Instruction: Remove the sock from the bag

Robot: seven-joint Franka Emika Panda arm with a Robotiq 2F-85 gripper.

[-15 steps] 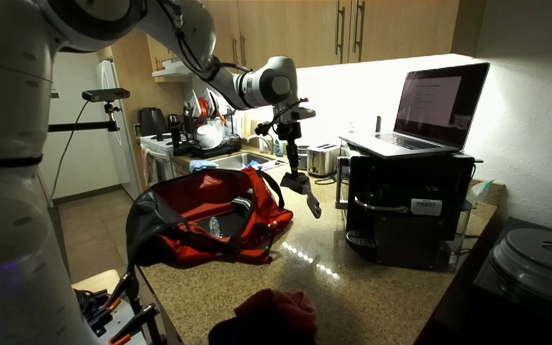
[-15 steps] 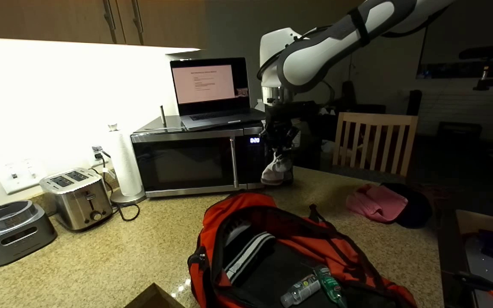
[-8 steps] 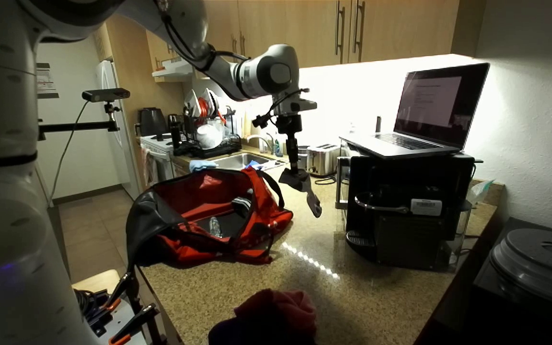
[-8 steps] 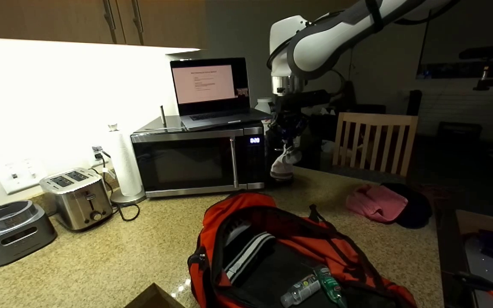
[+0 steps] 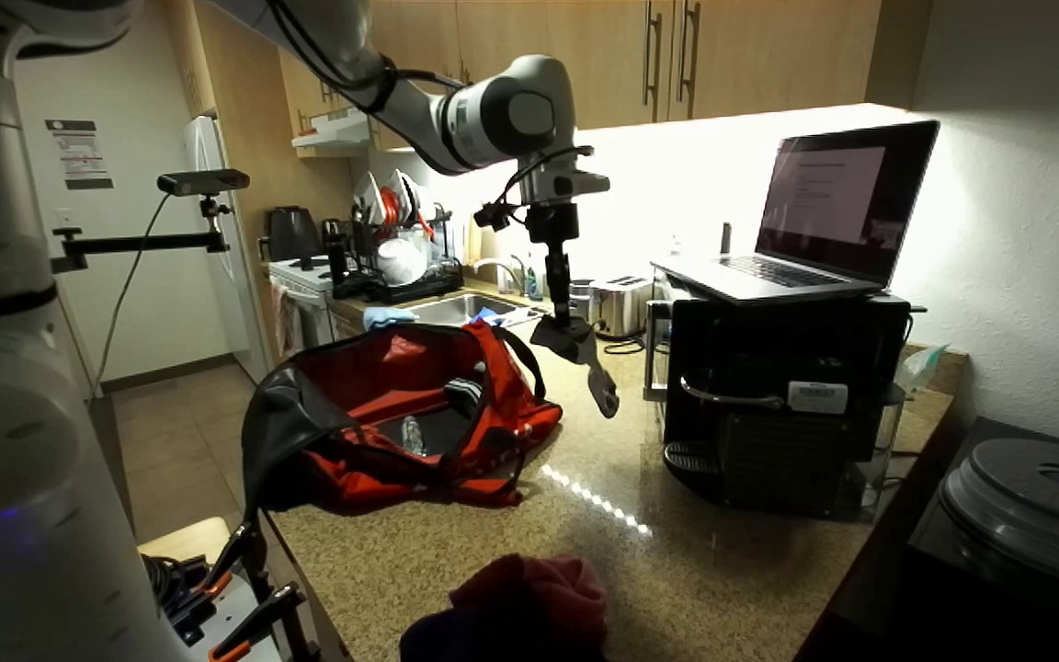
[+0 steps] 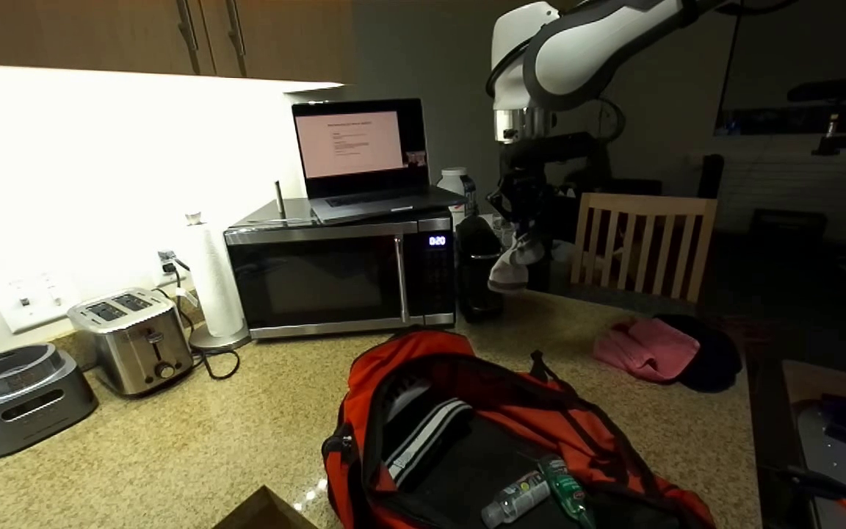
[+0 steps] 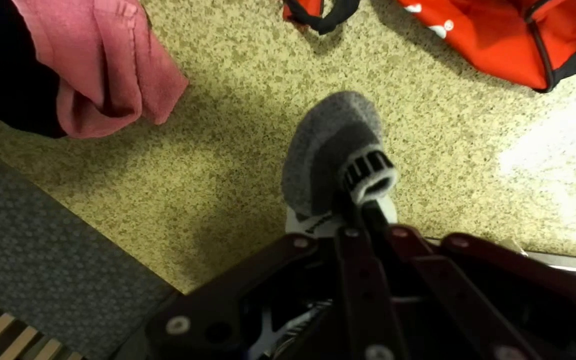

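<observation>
The sock (image 7: 335, 130), grey and white with a black-striped cuff, hangs from my gripper (image 7: 360, 212), whose fingers are shut on it close to the cuff. It is outside the bag, in the air over the counter; in an exterior view the sock (image 5: 601, 382) dangles to the right of the red bag (image 5: 518, 409). Beyond the bag, near the counter's far edge, the sock (image 6: 510, 273) shows again in an exterior view. The bag (image 6: 430, 342) lies unzipped on the counter, with a black-and-white striped item (image 6: 423, 444) and bottles (image 6: 517, 499) inside.
A pink cloth with a dark one (image 6: 647, 349) lies on the counter near its edge. The microwave (image 6: 327, 283) carries a laptop (image 6: 364, 198); a black coffee machine (image 5: 773, 450) stands by it. A toaster (image 6: 133, 345) is by the wall.
My gripper has risen with the sock and moved away from the bag, up and to the right in an exterior view. The bag and its contents have stayed put.
</observation>
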